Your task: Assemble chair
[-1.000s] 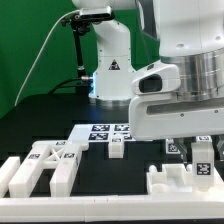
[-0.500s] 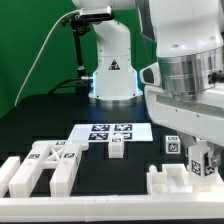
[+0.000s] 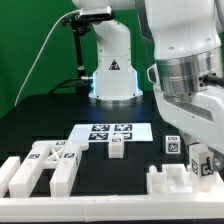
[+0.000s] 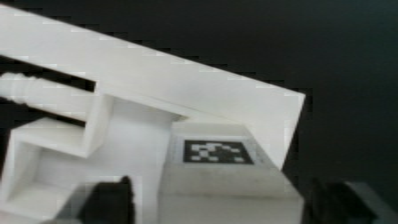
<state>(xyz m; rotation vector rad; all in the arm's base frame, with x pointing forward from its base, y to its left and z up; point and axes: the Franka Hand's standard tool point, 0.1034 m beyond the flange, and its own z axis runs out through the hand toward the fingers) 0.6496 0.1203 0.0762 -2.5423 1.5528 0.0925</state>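
Observation:
A white chair part (image 4: 169,110) with a square tag (image 4: 217,152) fills the wrist view. My gripper (image 4: 228,205) straddles its tagged block, jaws open, and a dark finger (image 4: 111,200) stands a little off one side of it. In the exterior view the gripper (image 3: 201,163) hangs at the right over the tagged block (image 3: 197,158), which stands on a low white chair piece (image 3: 172,182). More chair parts (image 3: 42,166) lie at the front left. A small white cube (image 3: 116,148) stands mid-table.
The marker board (image 3: 110,131) lies flat in the middle of the black table. The arm's white base (image 3: 112,70) stands behind it. A white border rail (image 3: 100,205) runs along the front edge.
The jaws have spread wider and no longer press the tagged block. Since the earliest frame the gripper has turned in place; the block has turned with it.

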